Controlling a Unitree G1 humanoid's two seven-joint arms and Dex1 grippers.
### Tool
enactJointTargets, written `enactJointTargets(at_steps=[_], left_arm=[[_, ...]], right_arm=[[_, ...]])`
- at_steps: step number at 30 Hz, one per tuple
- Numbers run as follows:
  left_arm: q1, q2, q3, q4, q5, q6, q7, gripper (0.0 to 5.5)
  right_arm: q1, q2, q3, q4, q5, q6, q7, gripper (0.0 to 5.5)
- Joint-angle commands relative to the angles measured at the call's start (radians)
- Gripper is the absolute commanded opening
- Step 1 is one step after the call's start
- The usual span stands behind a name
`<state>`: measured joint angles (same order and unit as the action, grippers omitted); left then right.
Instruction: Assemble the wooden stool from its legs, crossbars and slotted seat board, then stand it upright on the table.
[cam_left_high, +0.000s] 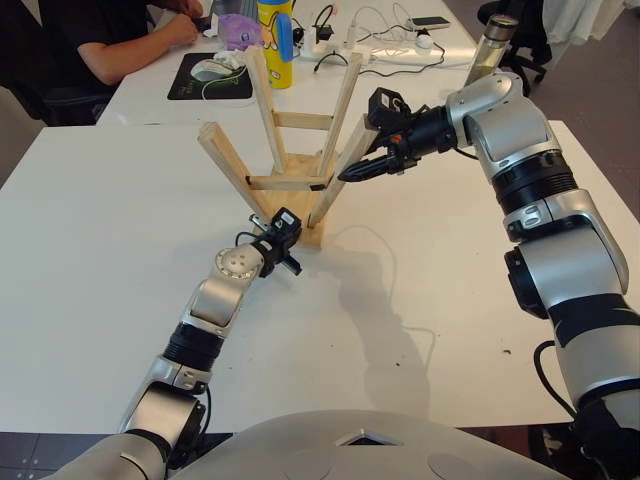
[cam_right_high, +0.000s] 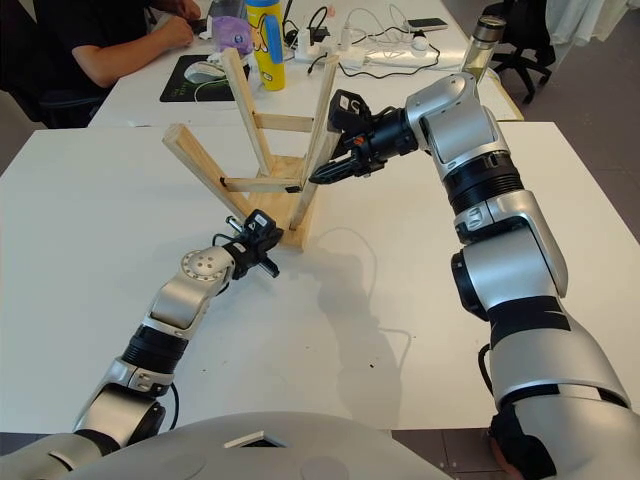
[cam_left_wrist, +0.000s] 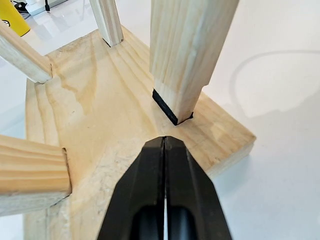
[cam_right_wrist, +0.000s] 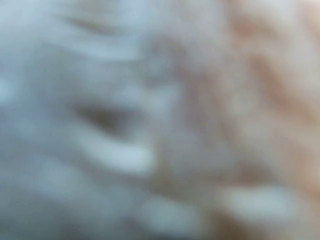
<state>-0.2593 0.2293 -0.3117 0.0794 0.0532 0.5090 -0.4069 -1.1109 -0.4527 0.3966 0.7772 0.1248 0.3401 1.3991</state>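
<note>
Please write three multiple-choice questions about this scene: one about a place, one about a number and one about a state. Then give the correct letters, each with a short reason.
1. Where is the black two-finger left gripper?
A) low, close to the pale wooden seat board
B) high above the stool
C) far from the stool

2. How many square wooden legs does the light wooden stool have?
A) two
B) three
C) four

3. How does the stool stand?
A) upright on its legs
B) upside down, legs pointing up
C) in loose parts

Answers:
1 A: the left wrist view shows the gripper's tip just over the board.
2 C: the head views show four legs rising from the board.
3 B: the seat board is down at the white table and the leg ends are in the air.
</note>
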Motion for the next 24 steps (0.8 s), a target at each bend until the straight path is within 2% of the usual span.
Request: enactJointTargets(at_steps=[1,6,11,20,24], left_arm=[[0.054,-0.012,-0.038,0.064,-0.005,0.045,-0.036,0.00],[0.066,0.007,-0.036,0.061,-0.011,0.045,-0.050,0.00],[0.071,0.021,-0.037,0.062,-0.014,0.047,-0.063,0.00],[0.041,0.034,-0.054,0.078,-0.014,0.043,-0.094,0.00],[0.036,0.040,-0.058,0.083,-0.016,0.041,-0.103,0.00]], right_arm=[[0.172,0.039,0.006,-0.054,-0.030,0.005,-0.057,2.07],[0.328,0.052,-0.151,-0.162,0.073,-0.017,-0.161,2.07],[0.391,0.089,-0.243,-0.237,0.146,-0.019,-0.239,2.07],[0.418,0.159,-0.313,-0.211,0.163,-0.063,-0.349,2.07],[0.466,0.159,-0.249,-0.285,0.161,-0.024,-0.282,2.07]])
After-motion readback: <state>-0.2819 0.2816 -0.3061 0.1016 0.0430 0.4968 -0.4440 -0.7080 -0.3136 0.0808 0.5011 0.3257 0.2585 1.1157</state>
